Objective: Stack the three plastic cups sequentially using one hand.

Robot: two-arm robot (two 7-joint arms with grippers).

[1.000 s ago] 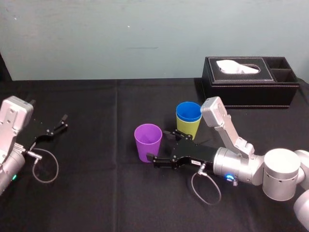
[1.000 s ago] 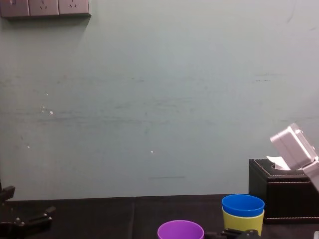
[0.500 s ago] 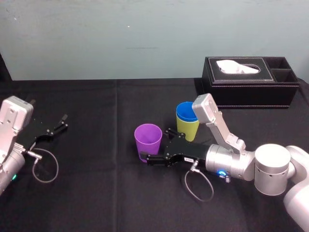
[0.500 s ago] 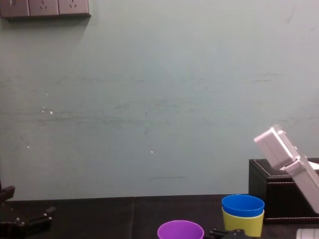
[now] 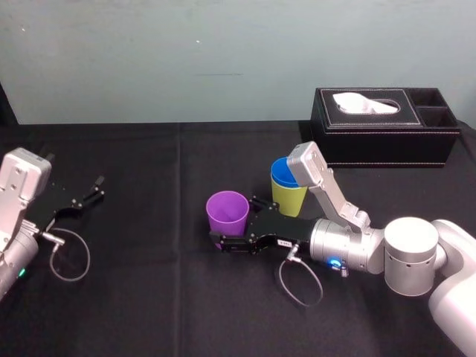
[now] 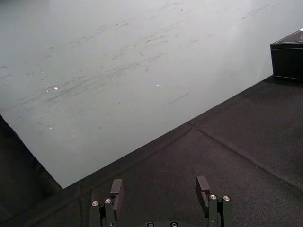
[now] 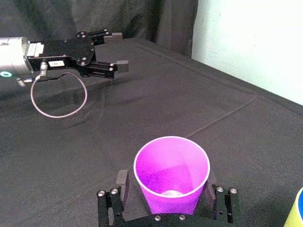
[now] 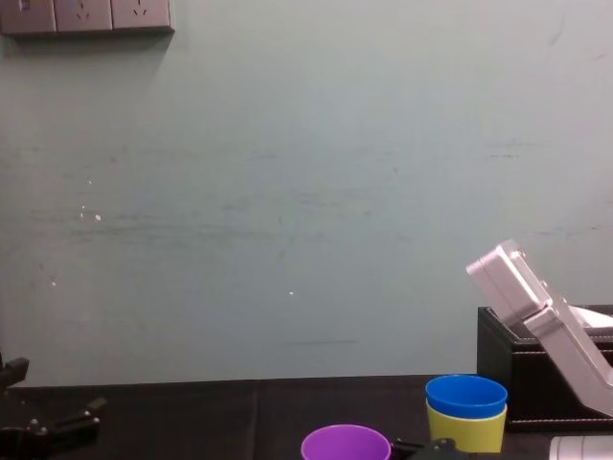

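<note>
Left gripper [image 5: 93,192] parked at table's left edge, fingers spread wide, holding nothing. Purple cup [image 5: 227,212] upright near table centre. Right gripper [image 5: 236,221] low at cup's base, jaws wide, one finger each side, small gaps showing in wrist view. Just right and behind: blue cup [image 5: 285,172] nested in yellow-green cup [image 5: 288,201]. Black tissue box [image 5: 383,137] far right

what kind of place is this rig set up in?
Likely a robot lab bench: black cloth table against a bare wall with sockets, right gripper straddling the purple cup, left gripper parked at the table's left.
</note>
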